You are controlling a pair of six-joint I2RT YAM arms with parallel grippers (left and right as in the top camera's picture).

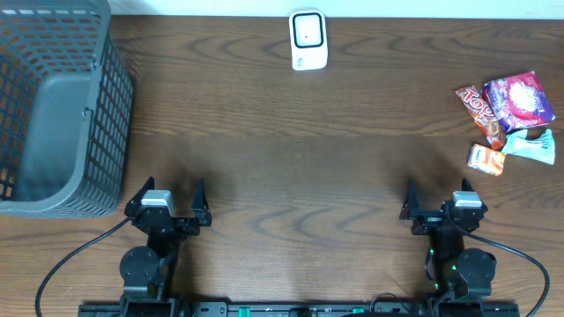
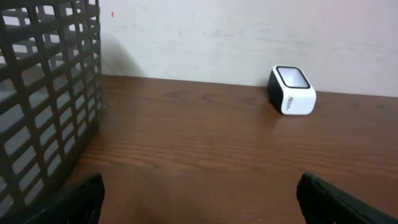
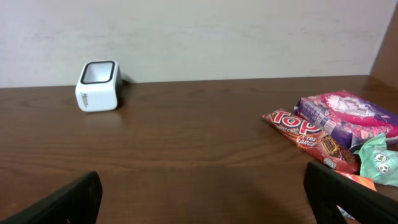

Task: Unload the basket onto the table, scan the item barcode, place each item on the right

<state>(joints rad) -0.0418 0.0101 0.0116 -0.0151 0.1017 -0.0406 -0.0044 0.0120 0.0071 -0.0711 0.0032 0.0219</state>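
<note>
The white barcode scanner [image 1: 308,40] with its dark window stands at the far edge of the table, also visible in the left wrist view [image 2: 291,91] and the right wrist view [image 3: 97,86]. Several snack packets lie at the right: a red one [image 1: 481,114] [image 3: 305,134], a purple-pink one [image 1: 520,101] [image 3: 348,115], a mint-green one [image 1: 533,145] [image 3: 379,158] and a small orange one [image 1: 486,158]. My left gripper [image 1: 171,194] [image 2: 200,199] rests open near the front edge, nothing between its fingers. My right gripper [image 1: 439,198] [image 3: 202,199] is open too, short of the packets.
A dark grey plastic basket [image 1: 53,114] [image 2: 43,93] stands at the left, just beyond the left gripper. The brown wooden table [image 1: 291,150] runs to a pale wall behind the scanner.
</note>
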